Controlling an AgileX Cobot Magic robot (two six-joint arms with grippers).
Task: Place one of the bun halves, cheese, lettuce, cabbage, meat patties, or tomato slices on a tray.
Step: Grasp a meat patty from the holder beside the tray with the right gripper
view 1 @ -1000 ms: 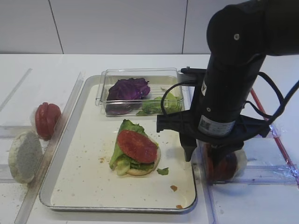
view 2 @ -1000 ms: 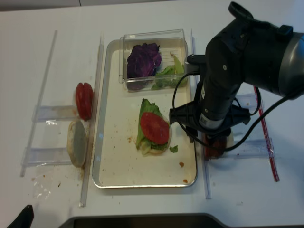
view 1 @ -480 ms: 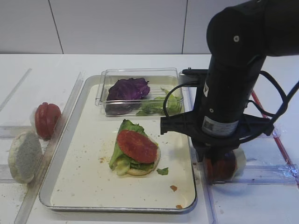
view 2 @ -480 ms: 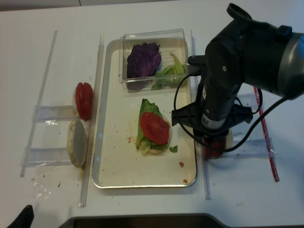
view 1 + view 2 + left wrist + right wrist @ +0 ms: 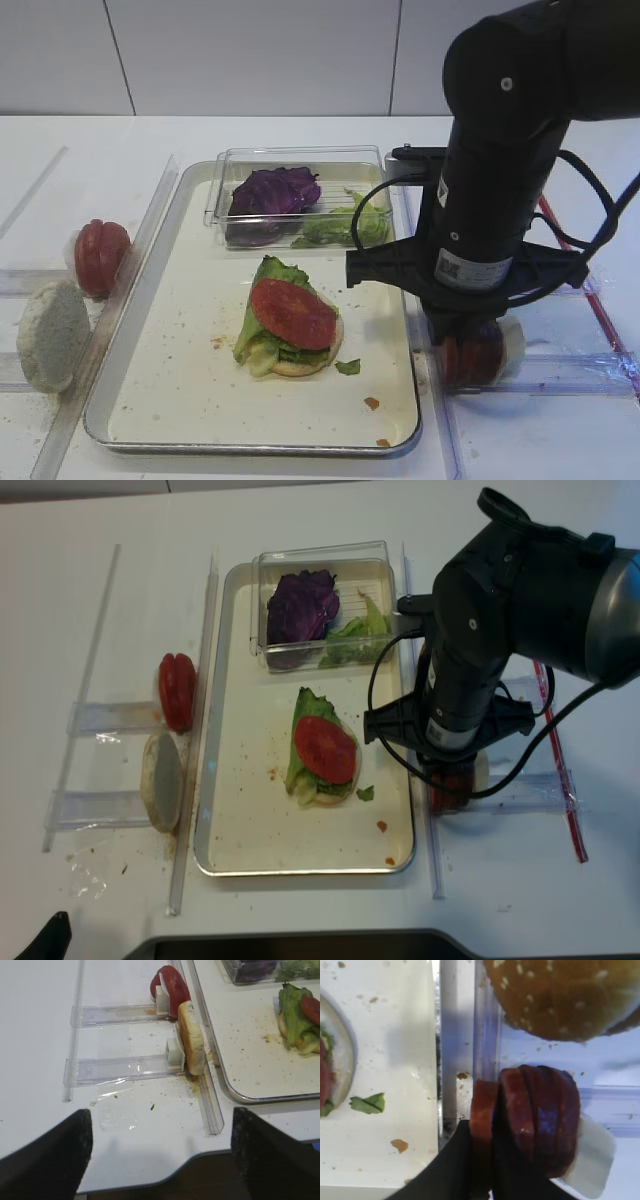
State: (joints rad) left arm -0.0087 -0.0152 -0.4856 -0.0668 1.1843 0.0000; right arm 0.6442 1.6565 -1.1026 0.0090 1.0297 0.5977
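Several meat patties [image 5: 545, 1120] stand on edge in a clear rack right of the tray [image 5: 380, 1050]. My right gripper [image 5: 482, 1129] is shut on the leftmost patty [image 5: 482, 1102], one black finger on each face. A sesame bun half [image 5: 560, 995] lies just beyond them. From above, the right arm covers the patties [image 5: 478, 352]. On the tray [image 5: 130, 330] sits a bun half topped with lettuce [image 5: 268, 275] and a tomato slice [image 5: 293, 312]. My left gripper [image 5: 160, 1155] hangs open and empty over the table's front edge, near another bun half [image 5: 191, 1045] and tomato slices [image 5: 172, 985].
A clear plastic box [image 5: 222, 165] at the tray's far end holds cabbage [image 5: 272, 190] and lettuce [image 5: 340, 225]. Clear racks and rails [image 5: 120, 1067] run along both sides of the tray. A lettuce scrap [image 5: 367, 1102] and crumbs lie on the tray floor.
The right gripper's jaws have closed from about half open onto the leftmost patty, and the arm has settled slightly to the right over the rack. The left gripper's place is unchanged.
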